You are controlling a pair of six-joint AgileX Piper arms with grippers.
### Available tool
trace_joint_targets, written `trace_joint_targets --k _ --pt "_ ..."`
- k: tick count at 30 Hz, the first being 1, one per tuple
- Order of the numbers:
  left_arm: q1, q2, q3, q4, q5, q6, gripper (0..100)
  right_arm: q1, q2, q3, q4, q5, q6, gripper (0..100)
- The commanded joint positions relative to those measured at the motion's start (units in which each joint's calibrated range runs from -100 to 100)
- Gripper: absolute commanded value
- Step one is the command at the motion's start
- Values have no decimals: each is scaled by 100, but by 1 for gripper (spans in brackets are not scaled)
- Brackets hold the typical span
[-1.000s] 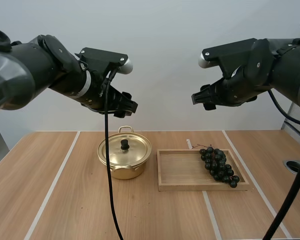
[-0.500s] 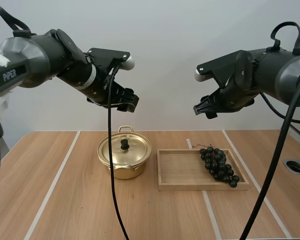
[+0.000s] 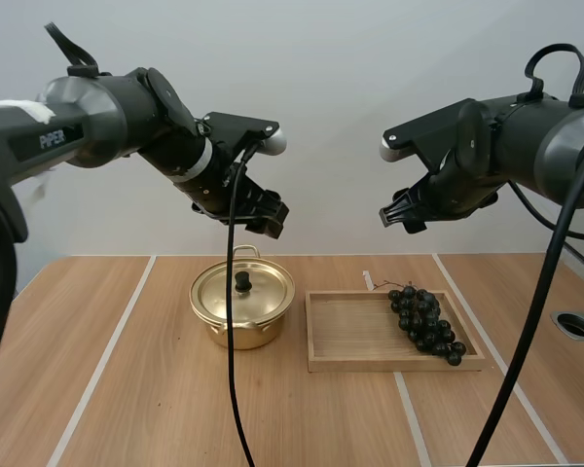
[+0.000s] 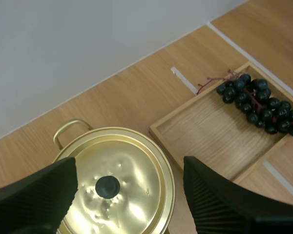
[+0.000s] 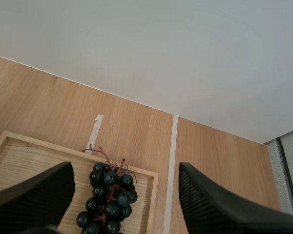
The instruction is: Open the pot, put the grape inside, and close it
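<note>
- The left gripper [image 3: 268, 216] is hanging in the air above the pot [image 3: 241, 316], its two fingers [image 4: 36, 195] standing wide apart and gripping nothing.
- In the left wrist view, those fingers are framing the lid [image 4: 132, 170] and its black knob [image 4: 107, 186] from well above, touching neither.
- The pot is sitting on the table [image 3: 127, 389] with the lid resting closed on it, just beside the wooden tray [image 3: 370, 362].
- The grapes [image 3: 425, 324] are lying inside the tray at the end farther from the pot, their stem pointing toward the far edge.
- The right gripper [image 3: 397, 216] is hovering high over the tray, its fingers spread wide and carrying nothing.
- In the right wrist view, the bunch is showing below, between the open fingers.
</note>
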Motion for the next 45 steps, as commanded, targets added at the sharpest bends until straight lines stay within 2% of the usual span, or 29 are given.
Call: trace_joint_targets --k 1,15,35,37,42,45 --pt "-24 327 -54 164 378 -120 100 8 -20 -42 -27 78 -6 100" --pt "-24 1308 -54 891 -516 -422 100 8 -20 -42 -40 62 -6 100" --pt "-24 1881 -54 904 -1148 -422 100 8 -20 -42 -40 62 -6 100" --pt "-24 1881 -54 904 -1188 -422 93 8 -20 -42 -40 62 -6 100" --pt "-24 1955 -54 894 -1240 -422 92 8 -20 -42 -40 47 -6 100" --pt "-24 2079 -54 894 -1140 -422 85 8 -20 -42 -40 47 -6 100"
